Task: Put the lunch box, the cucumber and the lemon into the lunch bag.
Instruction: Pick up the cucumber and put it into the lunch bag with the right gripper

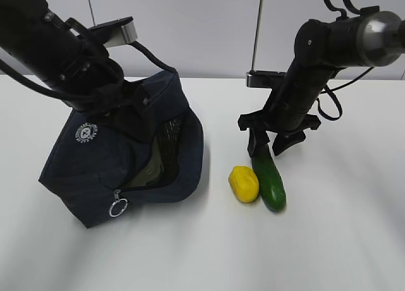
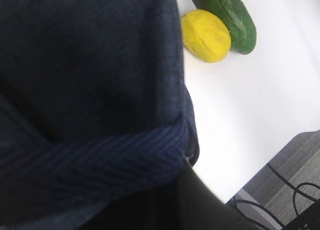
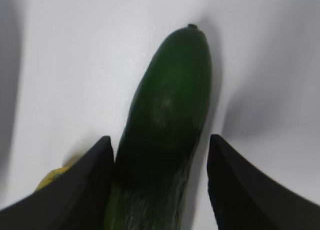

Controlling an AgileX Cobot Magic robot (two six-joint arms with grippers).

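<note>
While the lunch bag (image 1: pixel 95 171) is pinched shut-jawed by the left gripper (image 1: pixel 117 114), its mouth is held agape. The cucumber (image 3: pixel 167 125) is straddled by the parted jaws of the right gripper (image 3: pixel 160 190), beside the lemon (image 1: pixel 243 184).

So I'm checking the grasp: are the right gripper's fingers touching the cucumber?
Cannot tell. The right wrist view shows the right gripper straddling the cucumber: a gap at the right finger, the left finger flush against it.

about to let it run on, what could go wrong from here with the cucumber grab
The lemon lies touching the cucumber, so the right gripper, open astride the cucumber's far end, may knock the lemon and roll it. An end grip may let the cucumber tilt or slip. The bag mouth, pulled by the left gripper, looks narrow and partly filled, so it may snag.
</note>
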